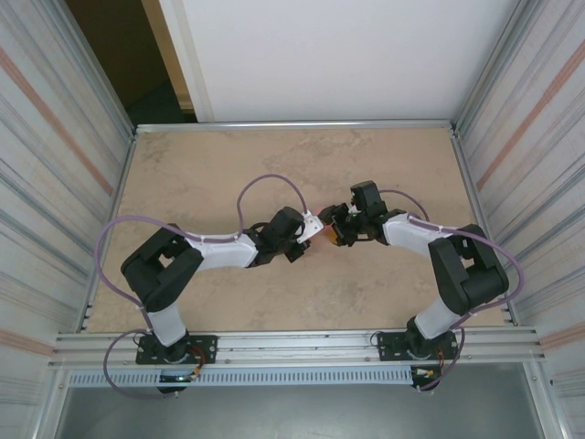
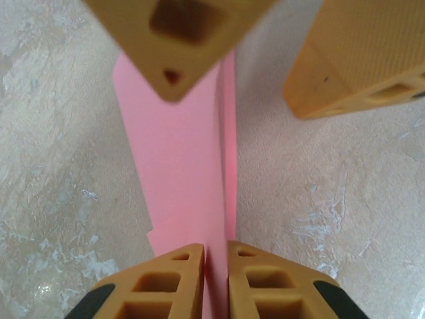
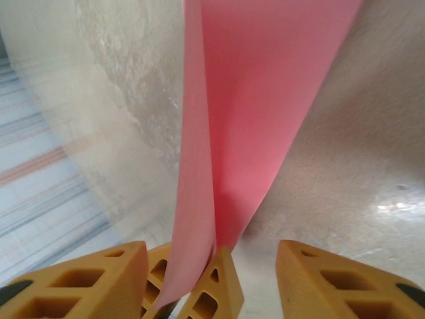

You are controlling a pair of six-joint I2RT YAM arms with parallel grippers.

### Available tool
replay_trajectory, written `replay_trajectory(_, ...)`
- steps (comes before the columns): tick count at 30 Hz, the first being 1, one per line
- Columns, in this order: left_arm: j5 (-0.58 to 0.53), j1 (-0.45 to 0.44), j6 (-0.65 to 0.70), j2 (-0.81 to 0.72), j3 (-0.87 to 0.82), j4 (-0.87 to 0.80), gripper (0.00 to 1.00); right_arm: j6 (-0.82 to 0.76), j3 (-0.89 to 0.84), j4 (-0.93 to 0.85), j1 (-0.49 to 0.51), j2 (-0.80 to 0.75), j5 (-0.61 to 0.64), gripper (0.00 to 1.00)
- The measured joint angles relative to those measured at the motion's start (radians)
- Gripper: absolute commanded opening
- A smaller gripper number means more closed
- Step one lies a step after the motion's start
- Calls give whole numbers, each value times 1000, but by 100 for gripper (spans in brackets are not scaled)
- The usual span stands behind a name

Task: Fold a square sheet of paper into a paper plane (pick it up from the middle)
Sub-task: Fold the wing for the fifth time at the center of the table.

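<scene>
The pink-red sheet of paper (image 2: 179,159) is folded into a long narrow layered strip and hangs above the table. My left gripper (image 2: 216,247) is shut on one end of it, the paper pinched edge-on between the two orange pads. In the right wrist view the paper (image 3: 259,100) rises away from the left gripper's fingers (image 3: 212,286), which stand between my right gripper's (image 3: 211,246) spread jaws. The right gripper is open and touches nothing; its fingers (image 2: 358,60) flank the paper's far end. From above, both grippers (image 1: 315,224) (image 1: 336,224) meet mid-table.
The beige marbled table (image 1: 228,174) lies under both arms. Striped cloth curtains (image 1: 55,137) close in left and right, and a white panel (image 1: 329,55) stands behind. An aluminium rail (image 1: 292,346) runs along the near edge.
</scene>
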Motion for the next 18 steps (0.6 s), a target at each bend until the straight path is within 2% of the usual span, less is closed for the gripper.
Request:
replay_trajectory(5, 38, 0, -4, 21, -1, 1, 13, -47, 0, -56, -56, -44, 21, 68)
replay_trajectory(12, 124, 3, -31, 37, -1, -8, 11, -122, -24, -110, -126, -126, 49, 69)
replay_trajectory(18, 223, 34, -64, 55, 5, -34, 11, -170, -66, -139, -144, -146, 62, 69)
